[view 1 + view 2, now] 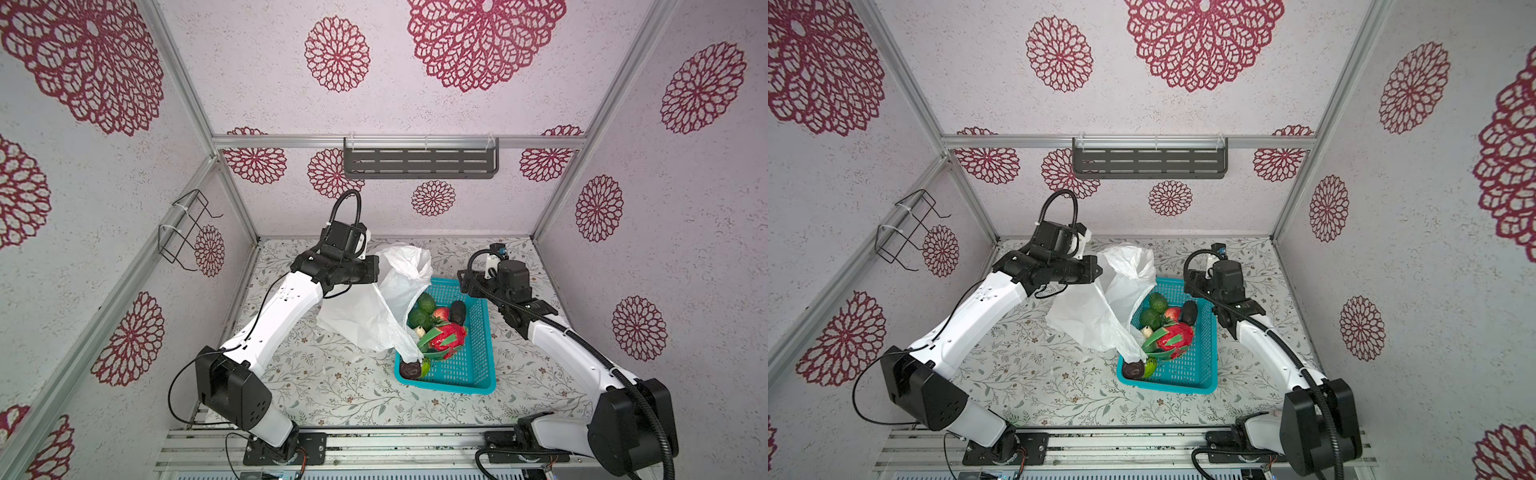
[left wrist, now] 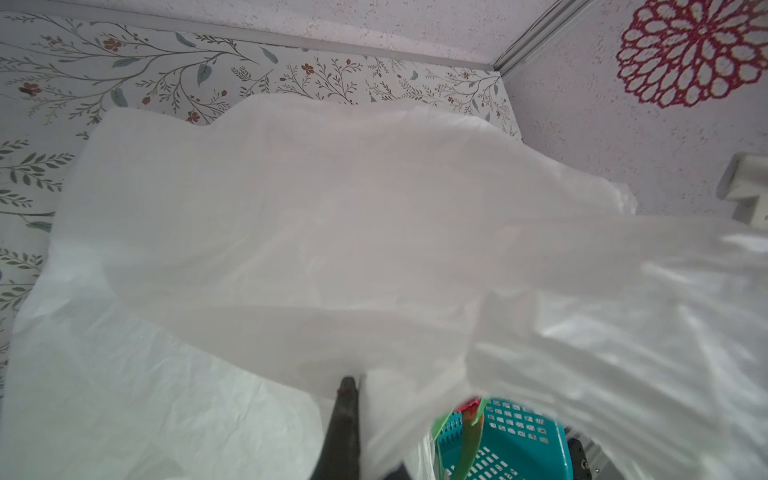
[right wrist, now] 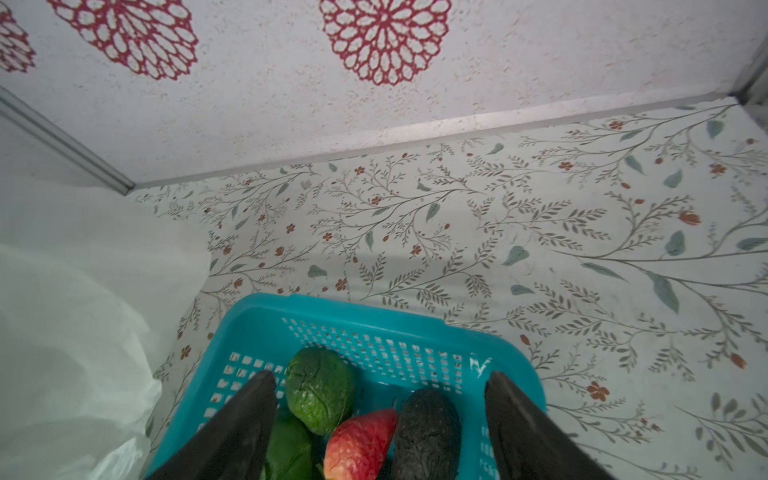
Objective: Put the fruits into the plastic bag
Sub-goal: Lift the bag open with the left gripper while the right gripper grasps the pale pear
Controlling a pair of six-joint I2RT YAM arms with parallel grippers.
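The translucent white plastic bag [image 1: 374, 307] hangs lifted at the basket's left, and one corner drapes onto the fruits. My left gripper [image 2: 357, 384] is shut on the bag's upper edge; one black finger [image 2: 345, 415] shows and the film hides the other. The fruits lie in the teal basket [image 1: 469, 370]: two green avocados [image 1: 426, 302], a red dragon fruit [image 1: 449, 336], a black one [image 1: 458, 311], a red-orange one [image 3: 361, 440] and a brown one [image 1: 410, 369]. My right gripper [image 3: 380, 382] hovers open over the basket's far end, above the avocado [image 3: 320, 390] and black fruit [image 3: 428, 432].
The floral table [image 1: 332, 390] is walled on three sides. A dark slotted shelf [image 1: 419, 162] hangs on the back wall and a wire rack [image 1: 183, 228] on the left wall. The basket's far rim [image 3: 374, 316] lies beyond my right fingers.
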